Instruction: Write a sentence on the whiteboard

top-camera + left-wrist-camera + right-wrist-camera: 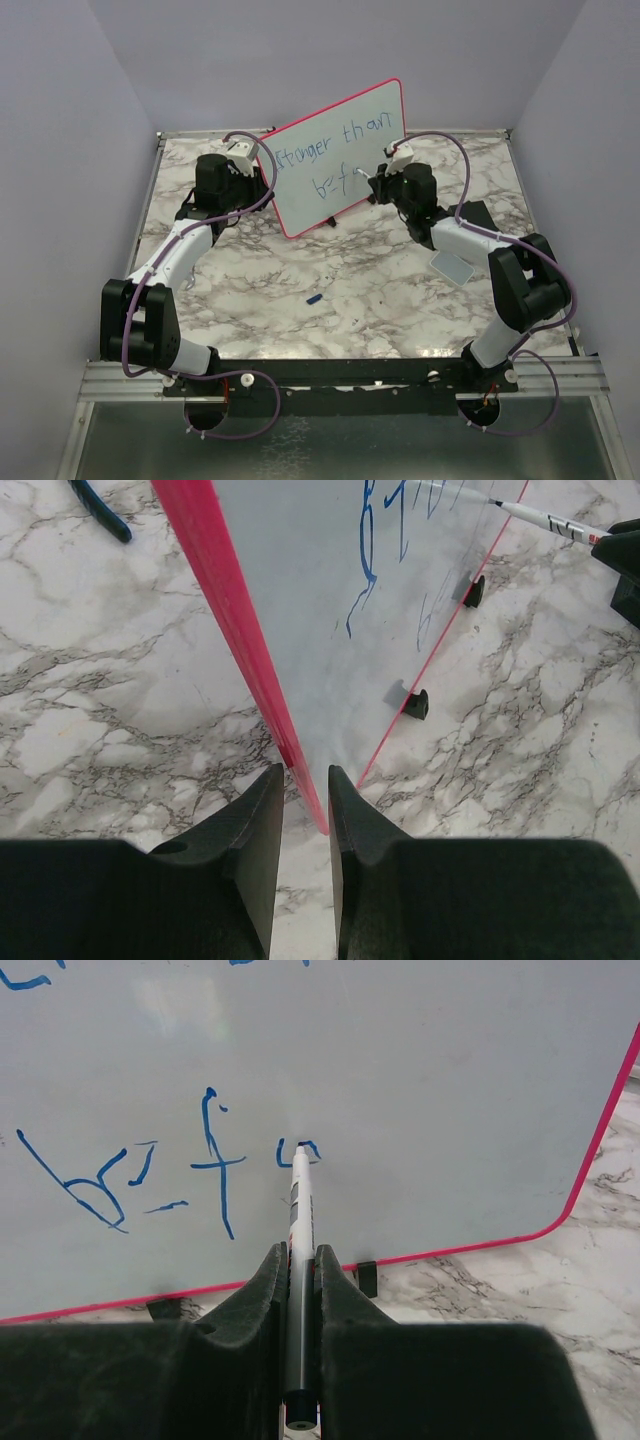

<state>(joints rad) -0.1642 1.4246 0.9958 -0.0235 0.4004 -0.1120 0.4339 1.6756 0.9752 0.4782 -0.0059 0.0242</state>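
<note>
Marble-patterned worktop [300, 275] is carrying the whiteboard [350, 190], which is standing on its small black feet [415, 703] close to the far edge, about midway between the left and right edges, its written face looking toward the near edge. The left gripper [306, 785] is pinching the board's pink-red frame [225, 610] partway up its left side, one finger on each side of the rim. The right gripper [299, 1260] is clamping a white marker [299, 1205] between closed fingers, and the marker's tip is touching the board. The sentence [335, 150] is showing in blue: "Stronger than" on the upper row and "bef" beneath it, with a fresh short stroke just right of the "f", where the tip is resting. A small blue object [314, 298] is lying near the middle of the worktop, and a grey pad [451, 267] is sitting toward the right edge beside the right arm
</note>
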